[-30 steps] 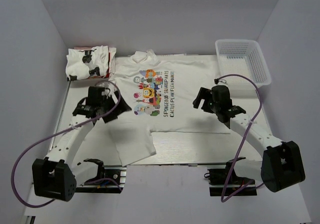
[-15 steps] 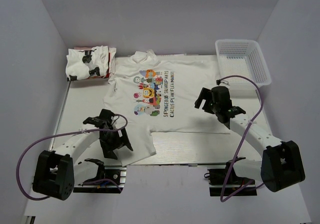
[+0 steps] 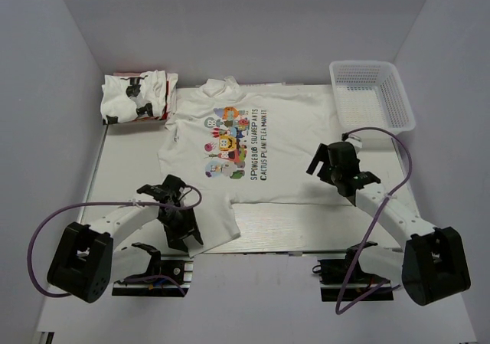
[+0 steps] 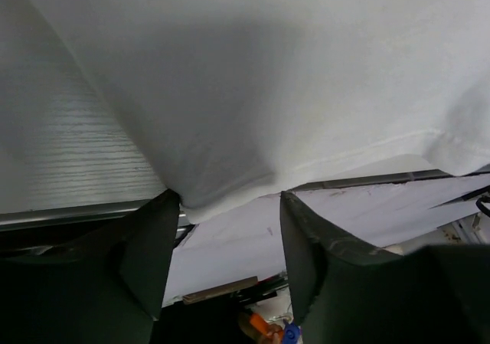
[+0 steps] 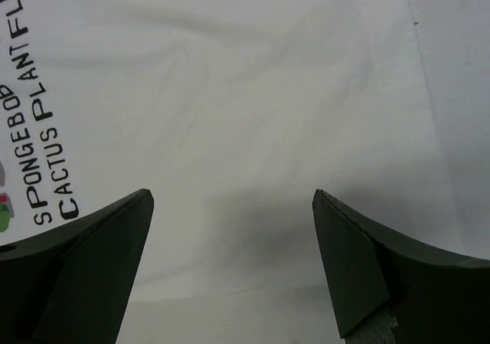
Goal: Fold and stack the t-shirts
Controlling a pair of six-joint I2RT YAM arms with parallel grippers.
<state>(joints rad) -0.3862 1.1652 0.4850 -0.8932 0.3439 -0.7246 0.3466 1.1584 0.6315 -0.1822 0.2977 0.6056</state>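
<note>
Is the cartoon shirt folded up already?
No, the cartoon t-shirt lies spread out flat on the table, with one sleeve sticking out toward the near edge.

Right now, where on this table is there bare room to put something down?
Bare table lies left of the spread t-shirt, between the folded stack and the left gripper, and along the shirt's near edge. The far side is crowded: stack, shirt, basket.

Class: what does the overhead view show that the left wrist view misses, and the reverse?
Overhead only: the basket, the folded shirt pile, the cartoon print, the right gripper. Left wrist only: the hem stitching, close up. Both: the spread t-shirt, the table edge and the closing left gripper.
</note>
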